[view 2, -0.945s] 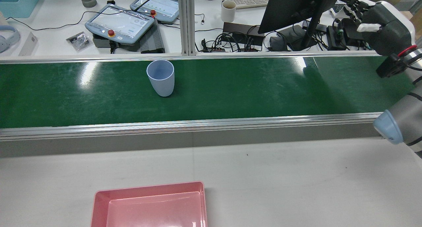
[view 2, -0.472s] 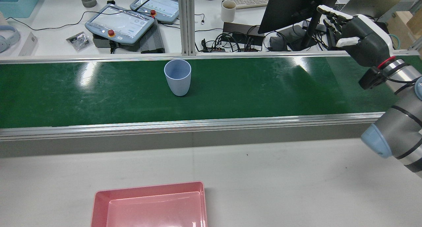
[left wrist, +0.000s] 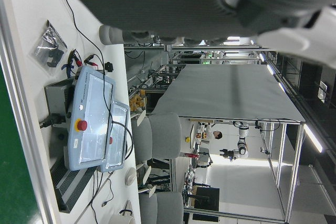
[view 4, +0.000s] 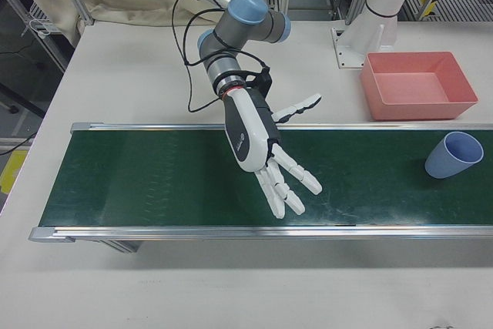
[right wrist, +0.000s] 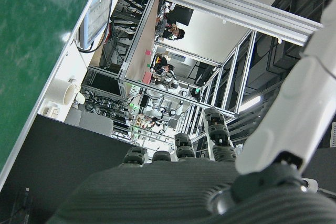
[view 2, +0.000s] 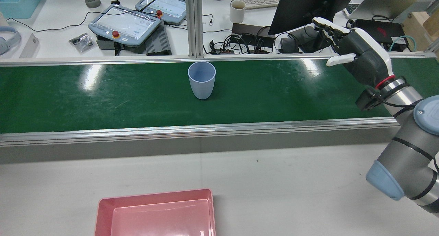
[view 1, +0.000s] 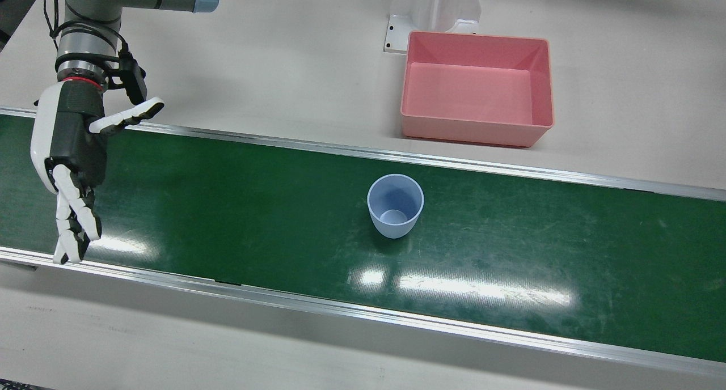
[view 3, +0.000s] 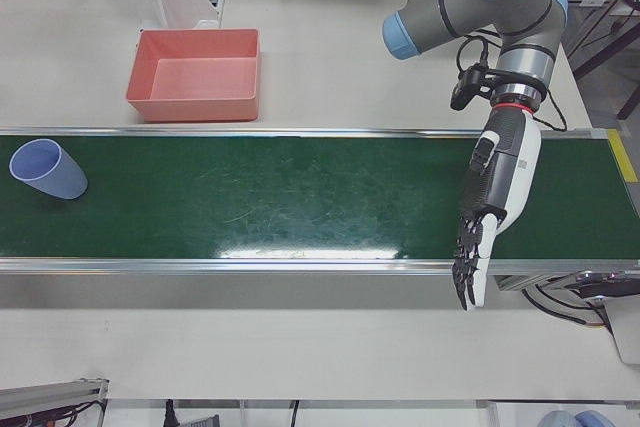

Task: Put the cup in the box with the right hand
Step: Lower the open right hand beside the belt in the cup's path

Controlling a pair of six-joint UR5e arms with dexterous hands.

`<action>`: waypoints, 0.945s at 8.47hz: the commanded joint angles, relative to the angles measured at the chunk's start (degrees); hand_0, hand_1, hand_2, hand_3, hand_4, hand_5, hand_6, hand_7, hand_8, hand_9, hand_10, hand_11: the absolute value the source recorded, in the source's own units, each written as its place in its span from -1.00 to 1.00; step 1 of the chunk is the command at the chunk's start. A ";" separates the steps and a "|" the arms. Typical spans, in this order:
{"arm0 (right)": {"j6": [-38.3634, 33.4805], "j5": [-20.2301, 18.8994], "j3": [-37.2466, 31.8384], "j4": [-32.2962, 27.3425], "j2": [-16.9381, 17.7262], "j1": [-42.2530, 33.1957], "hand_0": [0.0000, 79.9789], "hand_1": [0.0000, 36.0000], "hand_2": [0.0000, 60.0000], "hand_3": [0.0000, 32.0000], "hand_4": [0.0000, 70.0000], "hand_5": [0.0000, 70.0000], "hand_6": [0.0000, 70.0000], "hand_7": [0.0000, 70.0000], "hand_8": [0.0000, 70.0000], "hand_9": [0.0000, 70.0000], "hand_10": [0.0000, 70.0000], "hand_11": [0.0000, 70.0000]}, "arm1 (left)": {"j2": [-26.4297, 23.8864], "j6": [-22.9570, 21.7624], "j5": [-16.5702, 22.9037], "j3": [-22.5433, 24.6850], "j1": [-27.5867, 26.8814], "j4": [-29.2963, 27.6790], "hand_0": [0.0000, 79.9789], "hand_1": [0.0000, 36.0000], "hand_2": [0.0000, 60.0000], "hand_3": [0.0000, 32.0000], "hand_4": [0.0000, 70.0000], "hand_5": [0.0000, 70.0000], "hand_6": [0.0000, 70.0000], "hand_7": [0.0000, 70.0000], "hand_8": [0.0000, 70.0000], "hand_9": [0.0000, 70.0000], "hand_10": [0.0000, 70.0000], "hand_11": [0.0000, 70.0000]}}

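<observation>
A pale blue cup stands upright and empty on the green belt, seen also at the edge of both side views. The pink box sits empty on the white table beside the belt. My right hand hovers open over the belt, fingers spread, far from the cup along the belt. My left hand hangs open over the belt's other end, fingers stretched past the outer rail.
Aluminium rails border the belt on both sides. Behind the far rail stand two teach pendants, a monitor, a white mug and cables. A white pedestal stands behind the box.
The cup has travelled along the belt toward my right hand. My right arm has swung inward and lower, bringing the open hand over the belt's far edge.
</observation>
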State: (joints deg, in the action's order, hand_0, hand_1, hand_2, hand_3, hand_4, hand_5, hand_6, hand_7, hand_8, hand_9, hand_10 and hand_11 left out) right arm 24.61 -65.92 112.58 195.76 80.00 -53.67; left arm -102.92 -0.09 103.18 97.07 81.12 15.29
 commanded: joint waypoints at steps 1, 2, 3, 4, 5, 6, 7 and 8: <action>0.52 3.08 2.91 3.84 0.24 2.95 0.17 -0.49 -1.00 -1.00 -1.00 -0.88 -0.95 -0.83 -1.00 -1.00 -0.91 -0.82 | 0.00 0.00 0.00 -0.04 0.00 0.00 -1.00 -1.00 -1.00 -1.00 -1.00 -1.00 -1.00 -1.00 -1.00 -1.00 -1.00 -1.00; 0.61 4.30 2.91 3.84 0.15 2.95 0.23 -0.41 -1.00 -0.73 -1.00 -0.86 -0.99 -0.95 -1.00 -1.00 -0.90 -0.79 | 0.00 0.00 0.00 -0.04 0.00 0.00 -1.00 -1.00 -1.00 -1.00 -1.00 -1.00 -1.00 -1.00 -1.00 -1.00 -1.00 -1.00; 1.14 4.57 2.73 3.92 0.24 3.13 0.30 -0.37 -1.00 -0.36 -1.00 -0.84 -1.00 -1.00 -1.00 -1.00 -0.90 -0.79 | 0.00 0.00 0.00 -0.04 0.00 0.00 -1.00 -1.00 -1.00 -1.00 -1.00 -1.00 -1.00 -1.00 -1.00 -1.00 -1.00 -1.00; 2.71 4.58 2.38 3.84 0.24 3.22 0.36 -0.36 -1.00 -0.45 -1.00 -0.83 -1.00 -1.00 -1.00 -1.00 -0.90 -0.79 | 0.00 0.00 0.00 -0.04 0.00 0.00 -1.00 -1.00 -1.00 -1.00 -1.00 -1.00 -1.00 -1.00 -1.00 -1.00 -1.00 -1.00; 2.90 4.66 2.12 3.84 0.24 3.65 0.39 -0.30 -1.00 -0.51 -1.00 -0.82 -1.00 -1.00 -1.00 -1.00 -0.91 -0.80 | 0.00 0.00 0.00 -0.04 0.00 0.00 -1.00 -1.00 -1.00 -1.00 -1.00 -1.00 -1.00 -1.00 -1.00 -1.00 -1.00 -1.00; 2.99 4.75 1.77 3.75 0.24 4.79 0.38 -0.32 -1.00 -0.46 -1.00 -0.82 -1.00 -1.00 -1.00 -1.00 -0.91 -0.80 | 0.00 0.00 0.00 -0.04 0.00 0.00 -1.00 -1.00 -1.00 -1.00 -1.00 -1.00 -1.00 -1.00 -1.00 -1.00 -1.00 -1.00; 2.90 5.10 1.24 3.40 0.15 5.93 0.36 -0.37 -1.00 -0.38 -1.00 -0.83 -1.00 -1.00 -1.00 -1.00 -0.91 -0.79 | 0.00 0.00 0.00 -0.04 0.00 0.00 -1.00 -1.00 -1.00 -1.00 -1.00 -1.00 -1.00 -1.00 -1.00 -1.00 -1.00 -1.00; 2.90 5.19 1.24 3.40 0.15 6.55 0.34 -0.41 -1.00 -0.38 -1.00 -0.83 -1.00 -1.00 -1.00 -1.00 -0.90 -0.78 | 0.00 0.00 0.00 -0.04 0.00 0.00 -1.00 -1.00 -1.00 -1.00 -1.00 -1.00 -1.00 -1.00 -1.00 -1.00 -1.00 -1.00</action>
State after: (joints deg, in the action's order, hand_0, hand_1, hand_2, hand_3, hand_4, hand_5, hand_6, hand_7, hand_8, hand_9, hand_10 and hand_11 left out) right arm 27.44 -61.11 114.33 199.42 80.22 -48.89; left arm -102.92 -0.09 103.18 97.03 81.12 15.29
